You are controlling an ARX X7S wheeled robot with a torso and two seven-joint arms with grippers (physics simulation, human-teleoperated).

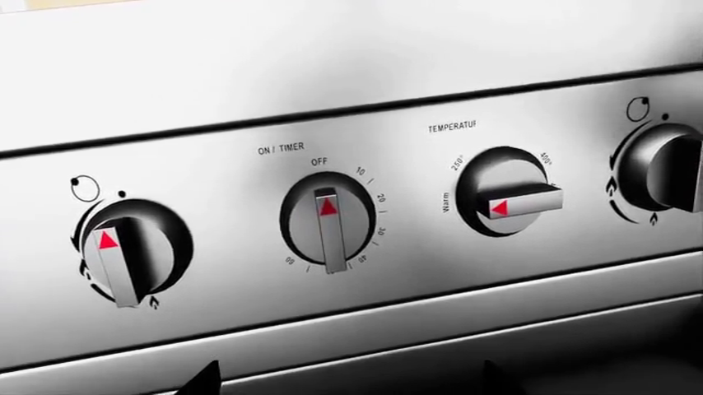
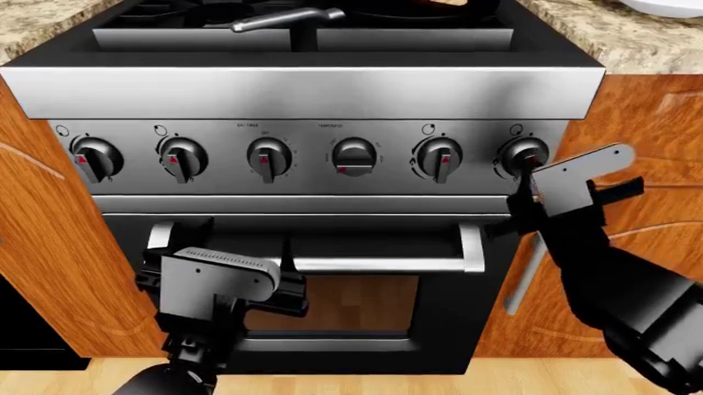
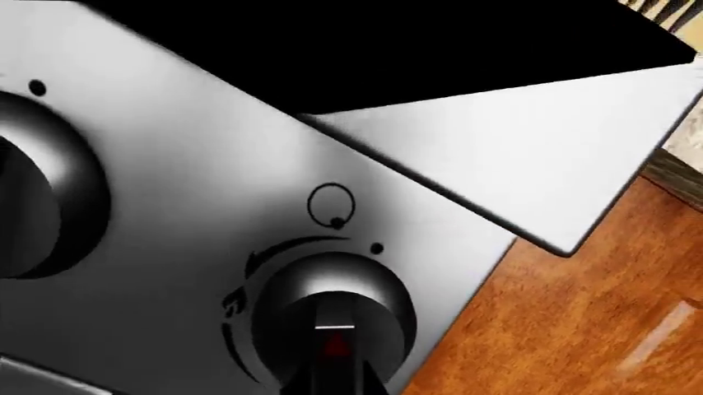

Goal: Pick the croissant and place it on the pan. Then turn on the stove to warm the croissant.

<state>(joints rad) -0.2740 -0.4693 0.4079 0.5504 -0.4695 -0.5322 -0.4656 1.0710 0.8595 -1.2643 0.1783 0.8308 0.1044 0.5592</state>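
The small golden-brown croissant [image 2: 445, 2] shows only as a sliver at the back of the big black gas stove [image 2: 318, 82], lying in the round black shallow pan [image 2: 401, 10] with its long silver-grey handle reaching along the grates toward the stove's middle — so the placing looks done, and the knob step is in hand. Six dark, glossy round knobs with red marks sit in a row on the brushed stainless front panel. The right end effector [image 2: 525, 185] is right at the outermost knob [image 2: 523, 155] on the pan's side of that panel; the right wrist view stares straight at that knob's domed cap and raised grip bar, but whether the fingers are closed on it, I cannot tell. Next call, by my reading: settle the fingers across the grip bar and twist — a smooth rounded knob, so a slip is the risk. The left end effector [image 2: 225, 284] hangs lower, in front of the dark oven door, near its steel bar handle [image 2: 384, 265], gripping nothing; how wide it stands, I cannot tell. To either side of the stove, warm orange wood cabinet [image 2: 648, 132] fronts under a speckled granite table [image 2: 615, 33].
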